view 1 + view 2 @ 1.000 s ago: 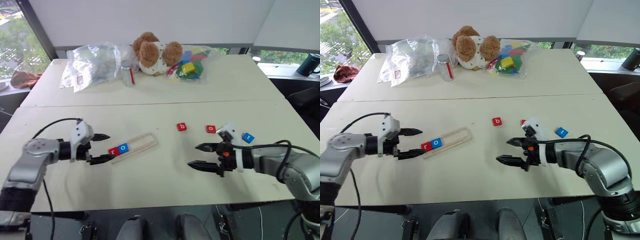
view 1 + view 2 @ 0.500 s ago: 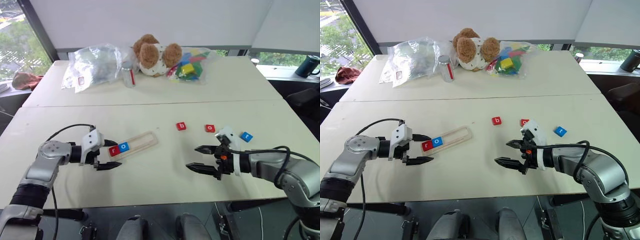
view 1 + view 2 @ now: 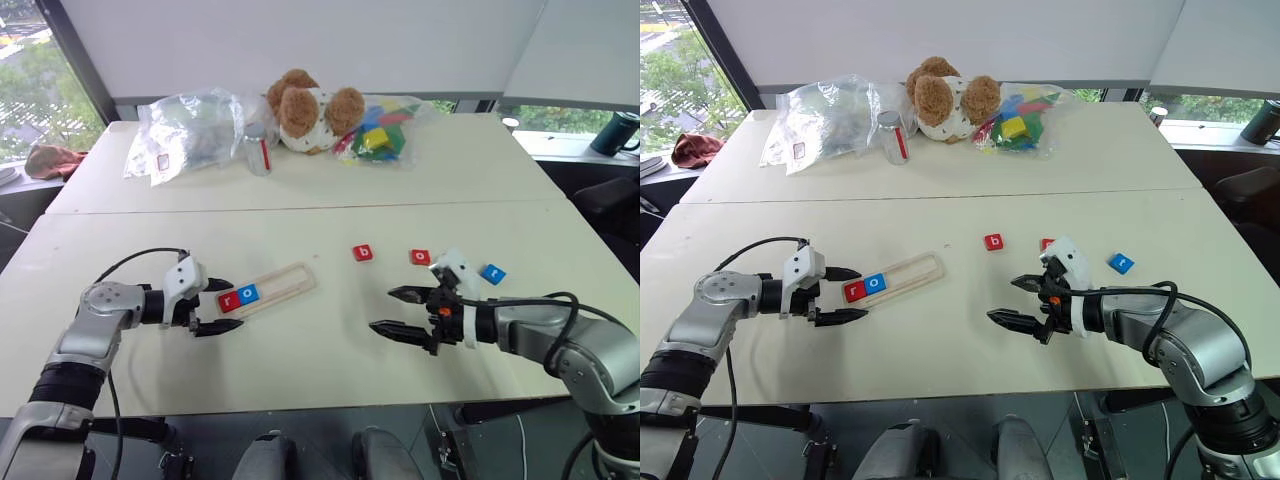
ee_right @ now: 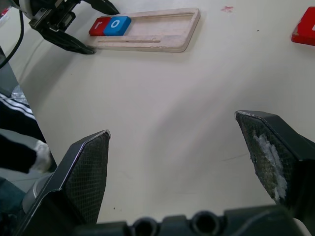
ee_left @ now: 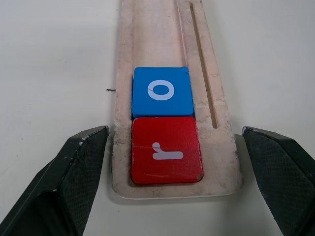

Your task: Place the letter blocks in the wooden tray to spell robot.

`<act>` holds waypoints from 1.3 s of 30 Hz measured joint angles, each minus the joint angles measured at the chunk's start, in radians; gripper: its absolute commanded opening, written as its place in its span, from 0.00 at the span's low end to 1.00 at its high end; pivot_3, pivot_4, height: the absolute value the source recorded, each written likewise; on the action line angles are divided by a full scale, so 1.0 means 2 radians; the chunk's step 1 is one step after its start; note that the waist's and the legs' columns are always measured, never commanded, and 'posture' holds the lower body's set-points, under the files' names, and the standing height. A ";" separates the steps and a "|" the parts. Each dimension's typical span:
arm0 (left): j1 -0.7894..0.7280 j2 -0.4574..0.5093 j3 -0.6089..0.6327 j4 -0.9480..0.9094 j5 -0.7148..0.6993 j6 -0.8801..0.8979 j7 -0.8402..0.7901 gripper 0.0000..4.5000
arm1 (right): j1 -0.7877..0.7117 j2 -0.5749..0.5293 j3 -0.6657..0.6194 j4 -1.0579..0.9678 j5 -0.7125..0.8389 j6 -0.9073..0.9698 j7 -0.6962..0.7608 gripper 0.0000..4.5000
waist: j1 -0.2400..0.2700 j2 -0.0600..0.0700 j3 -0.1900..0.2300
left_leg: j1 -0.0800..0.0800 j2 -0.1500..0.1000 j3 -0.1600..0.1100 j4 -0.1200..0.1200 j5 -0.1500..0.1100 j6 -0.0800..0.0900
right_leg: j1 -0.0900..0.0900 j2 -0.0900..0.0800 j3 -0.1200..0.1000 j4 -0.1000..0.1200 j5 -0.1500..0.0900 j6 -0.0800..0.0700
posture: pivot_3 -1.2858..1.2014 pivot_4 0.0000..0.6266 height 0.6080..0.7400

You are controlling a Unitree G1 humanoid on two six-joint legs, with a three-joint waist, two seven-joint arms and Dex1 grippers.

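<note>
The wooden tray (image 3: 288, 280) lies at an angle on the near table, left of centre. A red "r" block (image 5: 166, 150) and a blue "o" block (image 5: 162, 91) sit side by side at its left end. My left gripper (image 3: 235, 304) is open, with one finger on either side of that end, touching nothing. A red "b" block (image 3: 363, 253), a red "o" block (image 3: 421, 257) and a blue "t" block (image 3: 493, 272) lie loose on the table to the right. My right gripper (image 3: 382, 309) is open and empty, hovering in front of the red "o" block.
On the far table sit a teddy bear (image 3: 305, 106), a crumpled clear plastic bag (image 3: 185, 130), a small can (image 3: 259, 152) and a bag of coloured toy blocks (image 3: 378, 130). A seam (image 3: 300, 210) runs between the two tables. A dark cup (image 3: 614, 130) stands far right.
My left gripper has sunk a little and now straddles the tray's left end. The right gripper has stayed put, still open.
</note>
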 measured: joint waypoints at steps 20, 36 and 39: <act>0.007 0.008 0.000 -0.021 0.001 0.027 0.006 0.69 | 0.012 0.009 -0.001 0.007 -0.009 -0.013 -0.009 1.00 | 0.000 0.000 0.000 | 0.000 0.000 0.000 0.000 0.000 0.000 | 0.000 0.000 0.000 0.000 0.000 0.000 | 0.52 0.24 1.00; -0.039 -0.034 -0.050 -0.019 0.018 0.003 -0.031 0.69 | 0.025 -0.018 -0.062 0.022 -0.010 -0.019 0.000 1.00 | 0.012 0.000 0.000 | 0.000 0.000 0.000 0.000 0.000 0.000 | 0.001 0.000 0.000 0.000 0.000 0.000 | 0.52 0.24 1.00; -0.071 -0.063 -0.074 -0.003 0.026 -0.009 -0.044 0.69 | 0.040 -0.029 -0.082 0.027 -0.012 -0.020 -0.002 1.00 | 0.013 0.000 0.000 | 0.000 0.000 0.000 0.000 0.000 0.000 | 0.001 0.000 0.000 0.000 0.000 0.000 | 0.52 0.24 1.00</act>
